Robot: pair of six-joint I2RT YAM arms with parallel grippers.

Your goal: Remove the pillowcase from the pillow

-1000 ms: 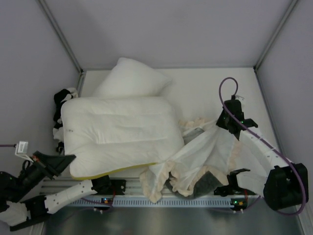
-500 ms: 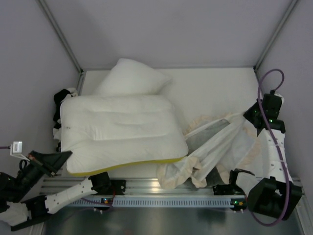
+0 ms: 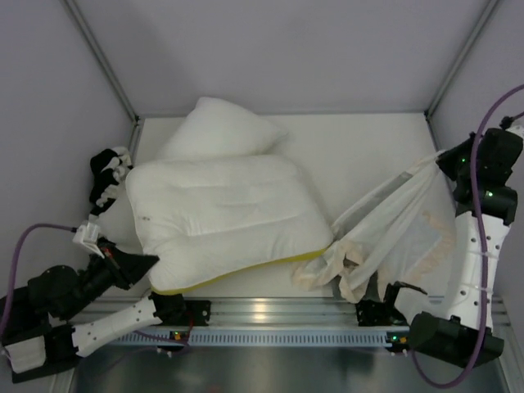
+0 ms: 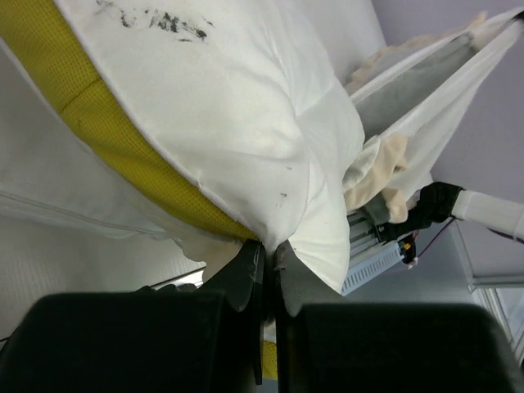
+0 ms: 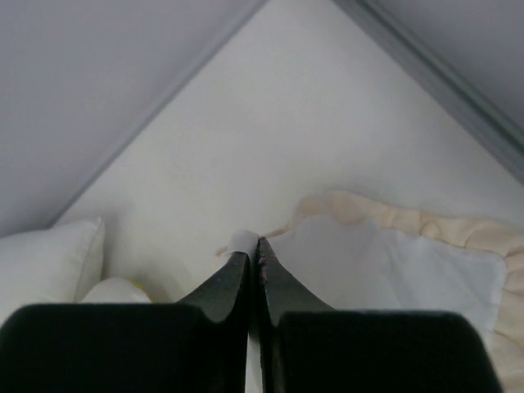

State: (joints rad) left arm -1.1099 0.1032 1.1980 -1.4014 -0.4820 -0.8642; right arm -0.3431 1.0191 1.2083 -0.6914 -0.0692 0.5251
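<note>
The pillow [image 3: 229,213] is white and plump with a yellow band along its near edge, and lies at the centre left. My left gripper [image 3: 147,264] is shut on its near left corner, and the left wrist view shows the fingers pinching the white fabric [image 4: 268,246]. The pillowcase [image 3: 393,221] hangs stretched at the right, white face out, with its cream frill drooping near the front rail. My right gripper [image 3: 446,160] is shut on its upper edge and holds it high, the pinched cloth showing in the right wrist view [image 5: 255,243]. The pillow's right corner sits beside the case's opening.
A second white pillow [image 3: 221,127] lies behind the first, against the back wall. A black-and-white patterned cloth [image 3: 110,176] is bunched at the left wall. Grey walls close in the left, back and right sides. The metal rail [image 3: 270,315] runs along the front edge.
My right gripper has swung right and up with the pillowcase, drawing it off and away from the pillow. My left gripper has moved in and right, and the pillow has shifted right and turned.
</note>
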